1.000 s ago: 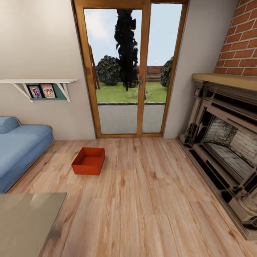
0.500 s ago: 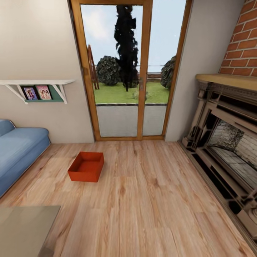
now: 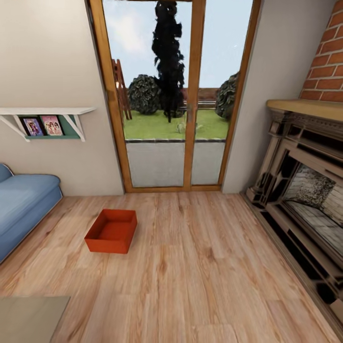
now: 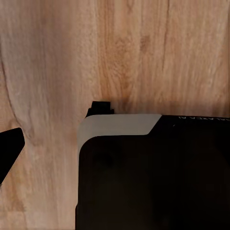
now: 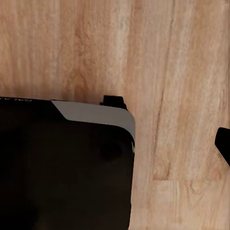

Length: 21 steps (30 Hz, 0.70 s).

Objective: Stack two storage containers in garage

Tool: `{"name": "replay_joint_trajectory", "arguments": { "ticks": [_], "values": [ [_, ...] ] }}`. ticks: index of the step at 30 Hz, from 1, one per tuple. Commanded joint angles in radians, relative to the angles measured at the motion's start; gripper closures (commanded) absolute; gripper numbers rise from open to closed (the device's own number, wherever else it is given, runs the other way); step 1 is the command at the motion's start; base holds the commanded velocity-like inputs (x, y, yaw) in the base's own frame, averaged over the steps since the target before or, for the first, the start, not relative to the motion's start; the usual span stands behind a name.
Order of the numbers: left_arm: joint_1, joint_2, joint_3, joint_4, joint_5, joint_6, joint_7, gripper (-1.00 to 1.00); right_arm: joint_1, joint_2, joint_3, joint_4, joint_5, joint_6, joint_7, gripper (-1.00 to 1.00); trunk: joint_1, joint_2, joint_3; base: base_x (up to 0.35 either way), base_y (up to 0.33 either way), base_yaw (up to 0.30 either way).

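Closest, under both wrist cameras: a black robot body (image 4: 153,182) with a pale grey rounded rim, above light wood planks (image 4: 57,57); a small black block at that rim in each wrist view. At the edge of the left wrist view, a dark wedge (image 4: 8,148), too cut off to name; at the edge of the right wrist view, a similar dark piece (image 5: 224,143). About the fingers of the left and right arm: cannot tell how far open, and cannot tell of anything held. In the head view, at the near left corner, a part of a glass coffee table (image 3: 28,317), grey-green and flat. Beyond it, the wood floor (image 3: 205,267) of the living room, wide and bare in the middle. Left of centre on these planks, one storage container (image 3: 111,231): orange-red, rectangular, low walls, open side up, empty inside, turned a little to the room's lines. Stands alone, well apart from the blue sofa (image 3: 24,205) at the left and far from the fireplace (image 3: 305,190) at the right. Above the fireplace, a wooden mantel and red brick (image 3: 328,62). On the cream wall behind the sofa, a white shelf (image 3: 45,111) with two small pictures (image 3: 43,126) under it. Farthest, in the middle of the back wall, a glass door in a wood frame (image 3: 195,95); through it, grass, round bushes and one tall dark tree (image 3: 167,57) under a pale sky.
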Motion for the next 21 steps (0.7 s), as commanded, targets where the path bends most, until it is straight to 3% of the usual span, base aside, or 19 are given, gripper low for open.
{"name": "replay_joint_trajectory", "arguments": {
  "ticks": [1,21],
  "values": [
    [-0.001,0.0,0.0,0.0,0.005,0.002,0.001,-1.0,-0.001,0.001,0.008,0.003,-0.009,-0.006,-0.001,-1.0,0.001,-0.001,-0.001,0.321,0.0,0.0],
    [-0.001,0.0,0.0,0.0,0.005,0.002,0.001,-1.0,-0.001,0.001,0.008,0.003,-0.009,-0.006,-0.001,-1.0,0.001,-0.001,-0.001,0.321,0.0,0.0]
  ]
}}
